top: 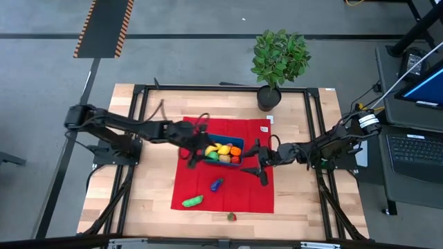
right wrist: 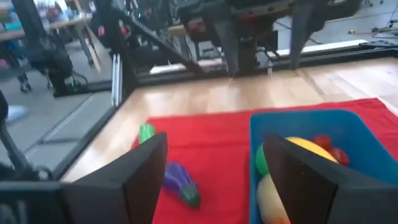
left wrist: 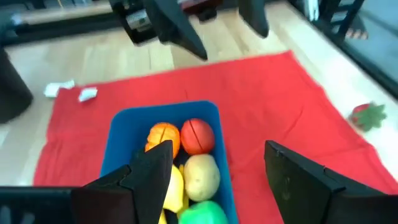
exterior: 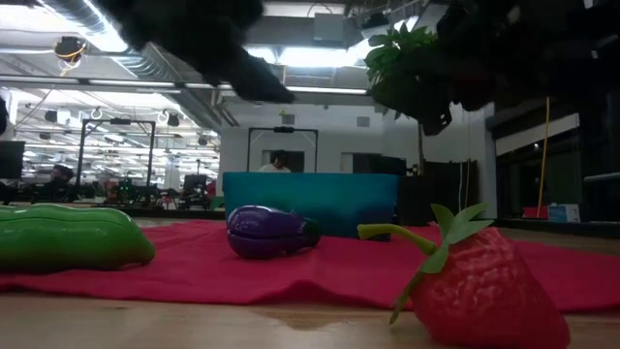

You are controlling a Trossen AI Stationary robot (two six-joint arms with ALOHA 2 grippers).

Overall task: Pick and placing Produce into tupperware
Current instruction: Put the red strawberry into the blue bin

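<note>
The wooden worktop (top: pixel 145 180) carries a red cloth (top: pixel 242 190), with a leafy potted plant (top: pixel 277 62) standing at its far edge. On the cloth sits the teal-blue tupperware (top: pixel 235 143), holding several pieces of produce: an orange one (left wrist: pixel 163 135), a red one (left wrist: pixel 197 135), a pale yellow one (left wrist: pixel 202 176) and a green one. The left gripper (top: pixel 196 158) hovers over the container's left end, fingers spread and grasping nothing; the right gripper (top: pixel 257 166) hangs just beside its right end, likewise released and empty. Loose on the cloth lie a green pea pod and a purple eggplant (top: pixel 217 184), while a red strawberry (top: pixel 231 216) rests on the wood at the cloth's near edge.
</note>
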